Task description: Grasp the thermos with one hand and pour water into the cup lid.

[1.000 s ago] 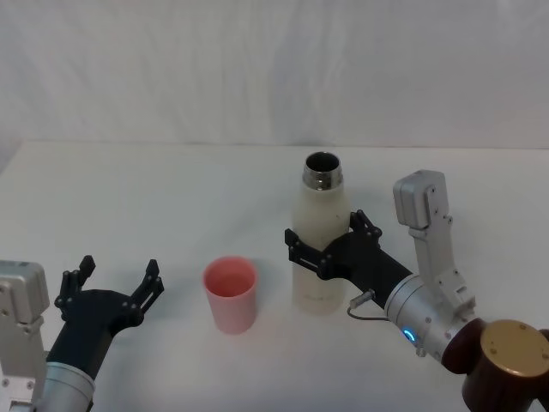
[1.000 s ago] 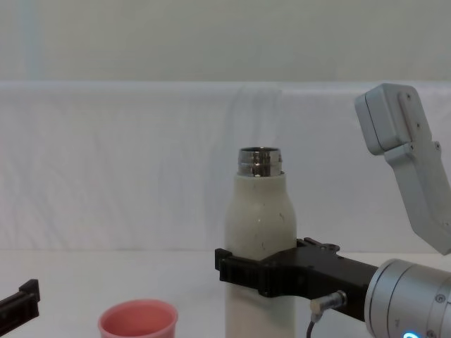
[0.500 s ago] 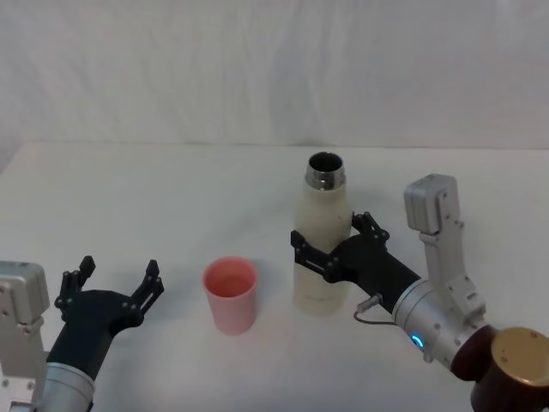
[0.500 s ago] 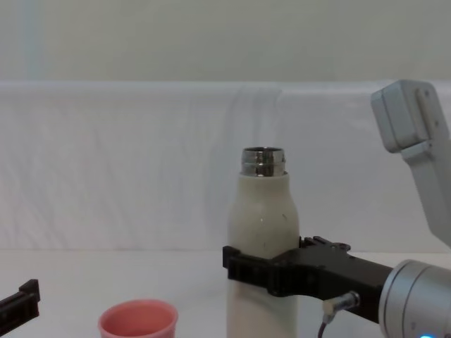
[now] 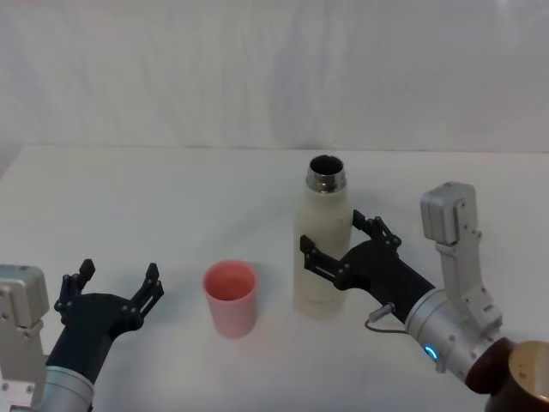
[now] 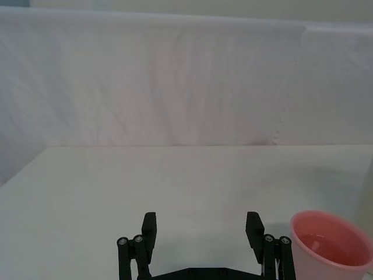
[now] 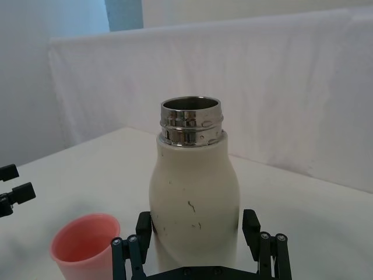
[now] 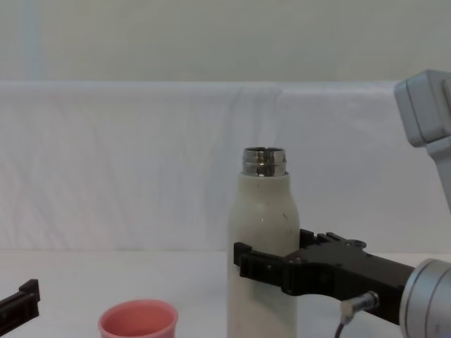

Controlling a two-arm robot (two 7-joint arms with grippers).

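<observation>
The cream-white thermos (image 5: 322,225) stands upright on the white table, uncapped, its steel neck showing. My right gripper (image 5: 340,238) is open, one jaw on each side of the bottle's lower body with a slim gap either side; this also shows in the right wrist view, thermos (image 7: 195,186) and gripper (image 7: 197,224). From the chest view the thermos (image 8: 262,204) rises above the black jaws. The pink cup lid (image 5: 230,293) stands left of the bottle, upright. My left gripper (image 5: 119,271) rests open near the table's front left, beside the cup lid (image 6: 330,245).
The white table (image 5: 171,197) runs back to a white cloth backdrop (image 5: 274,69). My right arm's grey wrist and brown joint (image 5: 525,378) fill the front right corner. Bare table lies between the left gripper and the cup lid.
My right gripper has drawn back toward the right, its jaws sliding off along the thermos. The thermos shifted slightly right. The left gripper and cup lid stayed still.
</observation>
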